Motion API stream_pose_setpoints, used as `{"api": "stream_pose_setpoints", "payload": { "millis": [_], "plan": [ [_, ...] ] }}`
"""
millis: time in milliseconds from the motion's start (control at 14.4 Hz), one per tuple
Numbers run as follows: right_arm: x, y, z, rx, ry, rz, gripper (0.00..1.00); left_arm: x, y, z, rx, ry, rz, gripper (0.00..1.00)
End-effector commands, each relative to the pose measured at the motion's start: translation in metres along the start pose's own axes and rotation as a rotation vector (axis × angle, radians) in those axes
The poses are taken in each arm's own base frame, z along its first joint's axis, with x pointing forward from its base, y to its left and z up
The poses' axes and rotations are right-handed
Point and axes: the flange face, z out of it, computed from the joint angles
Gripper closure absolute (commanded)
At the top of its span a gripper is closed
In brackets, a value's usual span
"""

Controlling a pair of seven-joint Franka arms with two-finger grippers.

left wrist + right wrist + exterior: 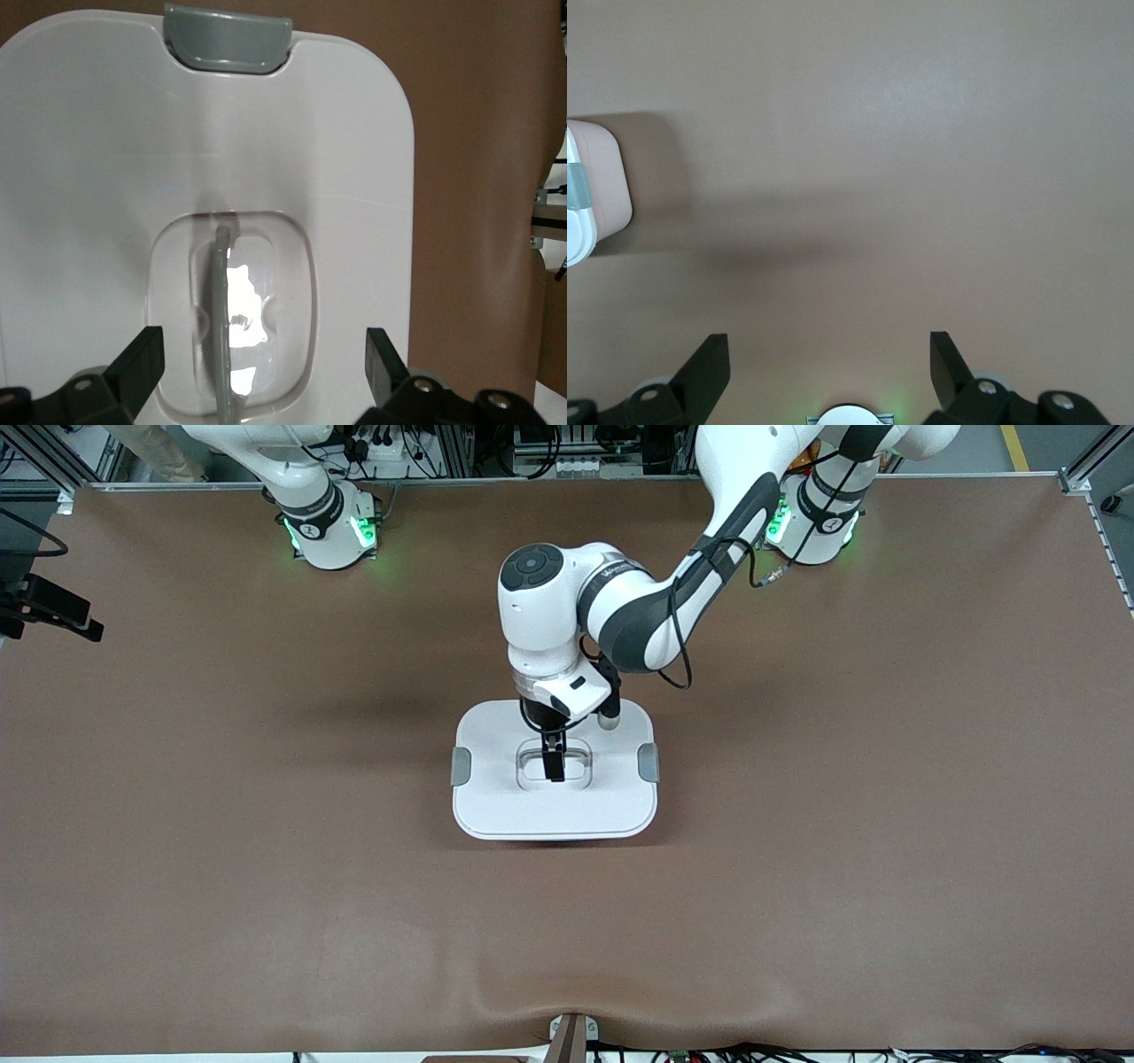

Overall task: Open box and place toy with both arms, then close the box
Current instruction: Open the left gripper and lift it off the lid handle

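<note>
Rounded pink translucent plastic box [555, 769], white lid on, mid brown counter [177, 824] | left gripper [264, 365] jaws open, straddling recessed grey handle [221, 319] | right gripper [830, 365] jaws open over bare counter, waiting | risk: lid unseated if side clips [461, 766] aren't latched.

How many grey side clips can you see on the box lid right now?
2. One clip sits on the lid edge toward the right arm's end of the table; the other clip on the edge toward the left arm's end. None seems hidden.
</note>
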Motion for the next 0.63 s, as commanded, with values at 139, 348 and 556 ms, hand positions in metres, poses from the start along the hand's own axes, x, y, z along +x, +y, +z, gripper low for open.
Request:
{"api": "stream_pose_setpoints", "payload": {
  "millis": [139,348,556],
  "plan": [
    [-0.001,-0.001,-0.003,0.006,-0.002,0.013,0.0,0.037,0.032,-0.063,0.049,-0.053,0.088,0.0],
    [-0.001,0.0,-0.004,0.006,-0.002,0.015,0.0,0.073,0.055,-0.097,0.096,-0.093,0.169,0.0],
    [-0.001,0.004,-0.006,0.008,0.004,0.011,0.0,0.117,0.08,-0.121,0.133,-0.125,0.24,0.0]
  ]
}}
